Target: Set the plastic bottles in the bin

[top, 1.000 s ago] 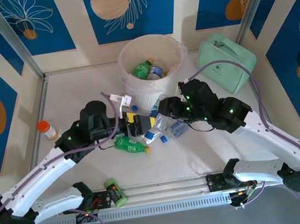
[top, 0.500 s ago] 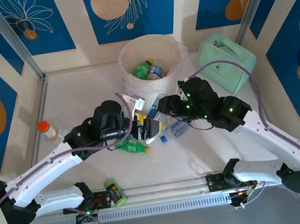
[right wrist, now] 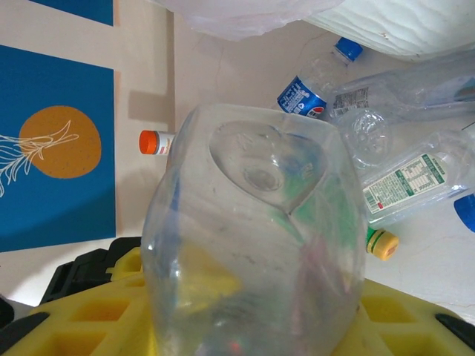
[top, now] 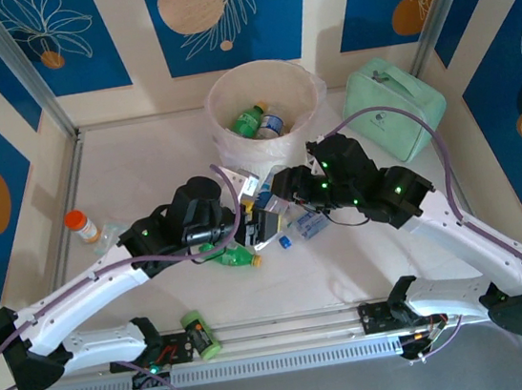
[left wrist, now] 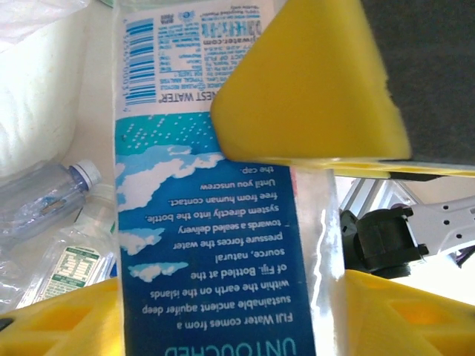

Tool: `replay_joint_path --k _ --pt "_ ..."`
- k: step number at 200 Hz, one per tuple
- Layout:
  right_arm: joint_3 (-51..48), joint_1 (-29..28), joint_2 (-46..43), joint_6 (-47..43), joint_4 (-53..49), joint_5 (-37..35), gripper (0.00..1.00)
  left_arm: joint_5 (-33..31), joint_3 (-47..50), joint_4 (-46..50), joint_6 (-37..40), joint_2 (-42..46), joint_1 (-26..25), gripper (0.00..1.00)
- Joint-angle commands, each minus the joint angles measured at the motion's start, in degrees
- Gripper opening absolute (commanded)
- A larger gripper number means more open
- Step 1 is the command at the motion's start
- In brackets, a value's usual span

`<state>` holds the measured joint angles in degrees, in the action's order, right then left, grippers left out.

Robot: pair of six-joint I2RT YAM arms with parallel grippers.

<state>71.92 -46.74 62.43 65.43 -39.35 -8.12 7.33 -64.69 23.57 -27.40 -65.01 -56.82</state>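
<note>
Left arm was swung in toward loose bottles [top: 309, 224] before bin [top: 215, 105]. Left gripper [top: 263, 224] jaws were narrowed around blue-labelled bottle [left wrist: 215, 222]; firm clamp could not be told. Pick judged begun. Bottle was seen clear-walled, blue-and-white label intact. Right gripper [top: 286, 190] was clamped on clear bottle [right wrist: 252, 237], near bin.

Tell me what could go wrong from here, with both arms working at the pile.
1. The left end effector and the right end effector, which holds a clear bottle, sit close together before the bin; lifting both at once could clash them.
2. The upper finger catches the Fiji bottle near one edge, so it may twist out.
</note>
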Motion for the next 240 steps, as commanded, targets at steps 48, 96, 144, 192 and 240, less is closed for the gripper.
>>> replay_joint_path --k 48,96,144,192,240 --pt "0.40 0.69 -1.65 -0.16 -1.41 -2.16 0.71 -2.85 -1.19 -0.61 1.74 1.29 -0.93 0.55" --pt "2.16 11.21 -6.17 -2.80 -12.80 -3.31 0.89 -9.71 -1.46 1.52 1.22 3.66 -0.84 0.55" --pt "-3.00 24.91 -13.02 -4.96 -17.29 2.58 0.89 -16.86 -13.44 8.02 2.92 0.17 -0.49 0.55" --pt "-7.68 26.97 -15.90 -3.88 -16.90 5.21 0.88 -20.09 -37.81 17.90 4.11 -14.92 6.80 0.55" --pt "-8.64 27.18 -17.17 -4.38 -18.49 5.00 0.88 -11.72 -61.36 22.40 6.73 -33.76 16.69 0.53"
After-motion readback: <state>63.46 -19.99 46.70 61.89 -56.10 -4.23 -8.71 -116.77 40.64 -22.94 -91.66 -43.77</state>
